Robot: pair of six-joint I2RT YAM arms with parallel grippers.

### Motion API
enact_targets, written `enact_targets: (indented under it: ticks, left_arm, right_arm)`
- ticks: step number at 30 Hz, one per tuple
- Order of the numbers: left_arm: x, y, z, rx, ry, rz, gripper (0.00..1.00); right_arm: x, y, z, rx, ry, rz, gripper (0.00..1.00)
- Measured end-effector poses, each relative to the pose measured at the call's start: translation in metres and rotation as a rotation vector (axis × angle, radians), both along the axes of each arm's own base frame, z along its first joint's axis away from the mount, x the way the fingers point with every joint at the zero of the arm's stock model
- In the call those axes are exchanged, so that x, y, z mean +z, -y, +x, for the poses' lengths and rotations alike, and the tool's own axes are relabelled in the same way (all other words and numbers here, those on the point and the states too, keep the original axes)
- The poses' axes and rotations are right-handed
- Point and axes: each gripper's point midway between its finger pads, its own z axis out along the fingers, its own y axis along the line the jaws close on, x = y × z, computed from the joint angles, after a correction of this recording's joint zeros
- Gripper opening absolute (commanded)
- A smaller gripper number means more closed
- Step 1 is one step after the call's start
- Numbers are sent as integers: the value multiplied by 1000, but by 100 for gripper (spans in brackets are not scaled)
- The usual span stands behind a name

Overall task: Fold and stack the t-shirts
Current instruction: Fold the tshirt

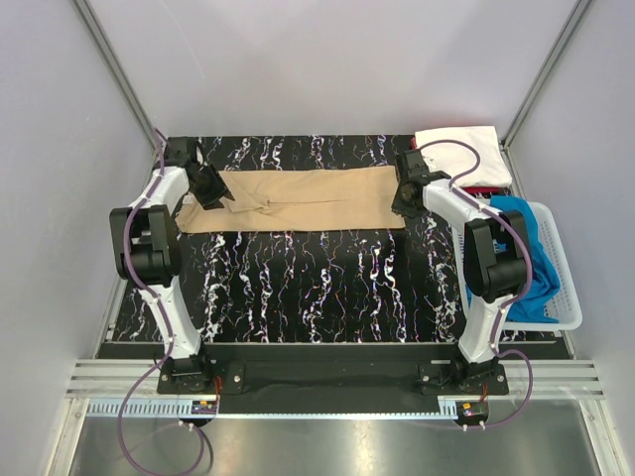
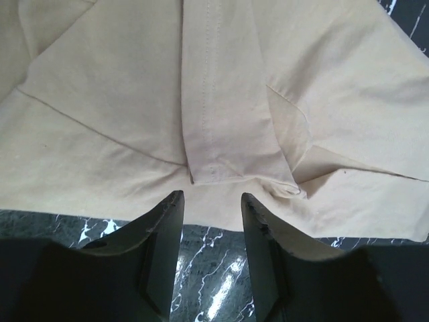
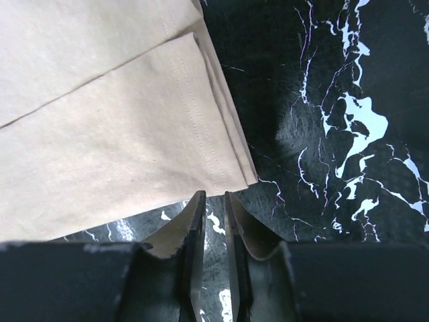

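Observation:
The tan t-shirt [image 1: 298, 198] lies flat as a long folded band across the back of the table. My left gripper [image 1: 220, 198] is at its left end. In the left wrist view the left gripper [image 2: 212, 196] is open, its tips just over the cloth's near edge [image 2: 134, 100] with nothing between them. My right gripper [image 1: 405, 203] sits at the band's right end. In the right wrist view the right gripper [image 3: 214, 194] has only a narrow gap, empty, just short of the hemmed corner [image 3: 100, 134]. A white t-shirt [image 1: 461, 154] lies folded at the back right on a red one [image 1: 486, 190].
A white mesh basket [image 1: 561, 288] stands at the right edge with a bright blue t-shirt [image 1: 516, 248] spilling out of it. The black marbled table [image 1: 317, 283] shows bare in front of the tan band. Frame posts rise at the back corners.

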Motion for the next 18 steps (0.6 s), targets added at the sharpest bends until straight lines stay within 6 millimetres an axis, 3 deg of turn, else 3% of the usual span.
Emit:
enact_targets:
  ticks: [9, 18]
  left_arm:
    - [-22, 1, 1, 35, -40, -30, 43]
    - [-31, 6, 6, 35, -43, -40, 34]
  right_arm:
    - [10, 0, 0, 0, 20, 5, 25]
    - [10, 0, 0, 1, 21, 2, 25]
